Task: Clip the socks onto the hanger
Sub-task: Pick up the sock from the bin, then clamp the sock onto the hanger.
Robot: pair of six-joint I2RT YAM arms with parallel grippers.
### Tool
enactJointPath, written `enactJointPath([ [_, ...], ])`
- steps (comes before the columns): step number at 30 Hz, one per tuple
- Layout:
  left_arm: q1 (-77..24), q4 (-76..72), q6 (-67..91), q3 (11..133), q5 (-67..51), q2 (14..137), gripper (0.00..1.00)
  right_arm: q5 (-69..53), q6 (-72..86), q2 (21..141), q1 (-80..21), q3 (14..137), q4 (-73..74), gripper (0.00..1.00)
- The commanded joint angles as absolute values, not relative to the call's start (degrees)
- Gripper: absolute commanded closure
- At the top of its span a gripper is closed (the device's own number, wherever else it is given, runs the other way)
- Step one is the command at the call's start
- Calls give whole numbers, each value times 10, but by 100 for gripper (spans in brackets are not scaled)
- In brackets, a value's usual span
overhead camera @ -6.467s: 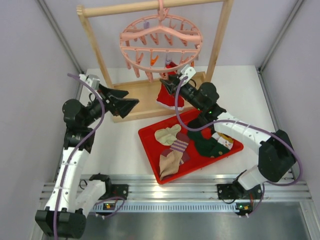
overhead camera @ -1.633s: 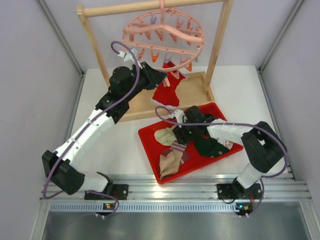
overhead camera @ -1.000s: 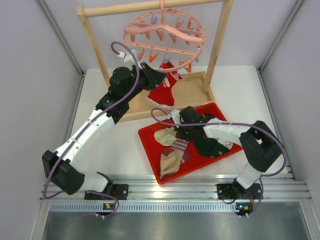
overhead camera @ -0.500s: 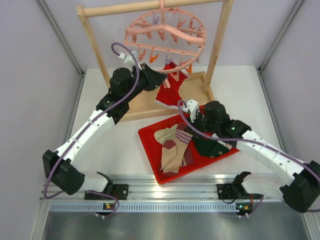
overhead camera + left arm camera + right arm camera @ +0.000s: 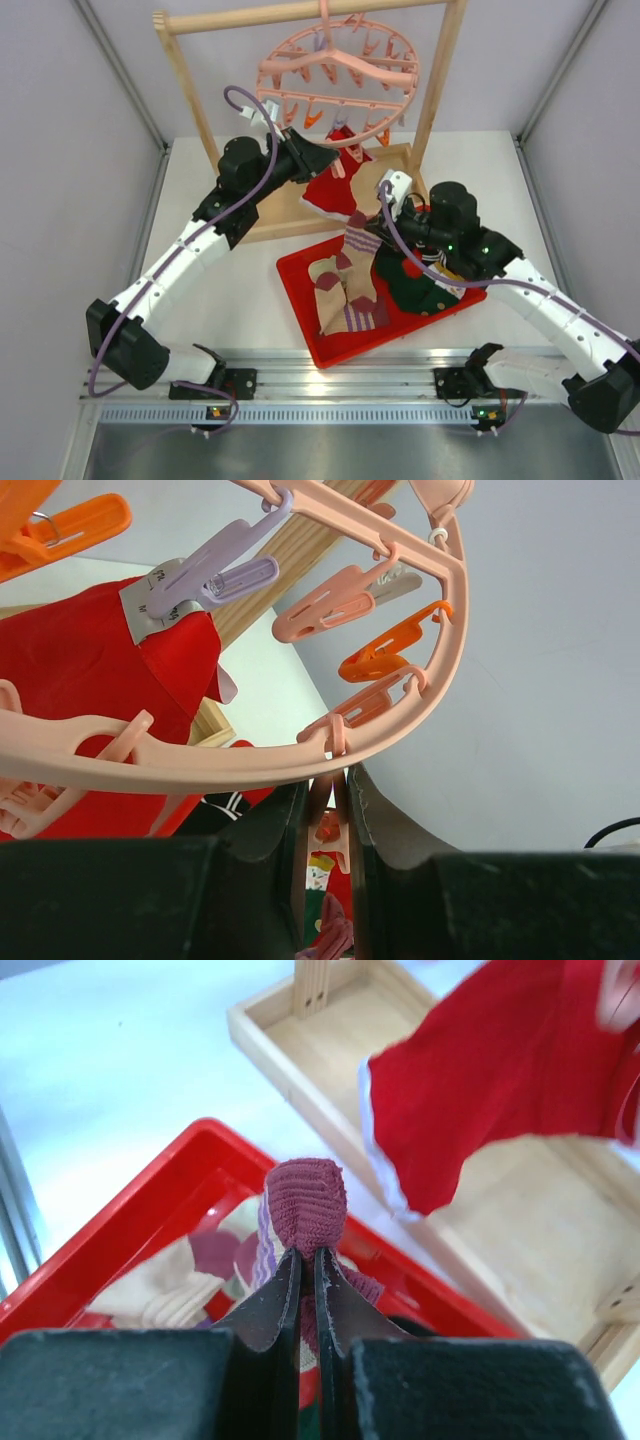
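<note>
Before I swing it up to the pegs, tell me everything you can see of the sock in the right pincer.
The striped-cuff sock is soft knit, tan with purple patches and a ribbed maroon-and-lilac cuff. The right pincer is shut on the cuff's edge, so it hangs cuff up, its foot trailing down into the red tray beside the other socks. It hangs clear of the hanger.

The light is bright, soft and even, and it comes from above. Shadows on the white worktop (image 5: 230, 290) are faint. The top view is sharp everywhere. In the wrist views the dark left claw (image 5: 328, 780) and right claw (image 5: 308, 1255) stand near the lens and are fairly sharp. The red sock (image 5: 480, 1090) looks a little soft at the picture edge.
</note>
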State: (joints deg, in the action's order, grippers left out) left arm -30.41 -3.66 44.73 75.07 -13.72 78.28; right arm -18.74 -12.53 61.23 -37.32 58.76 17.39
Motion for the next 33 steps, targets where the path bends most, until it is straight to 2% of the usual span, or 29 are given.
enactJointPath([
  [1,-308,-46,455,739,-186,777,100,-199,-140,629,-368,633,114,100],
  [33,-297,-100,483,713,-294,796,100,-323,-168,715,-332,714,44,100],
])
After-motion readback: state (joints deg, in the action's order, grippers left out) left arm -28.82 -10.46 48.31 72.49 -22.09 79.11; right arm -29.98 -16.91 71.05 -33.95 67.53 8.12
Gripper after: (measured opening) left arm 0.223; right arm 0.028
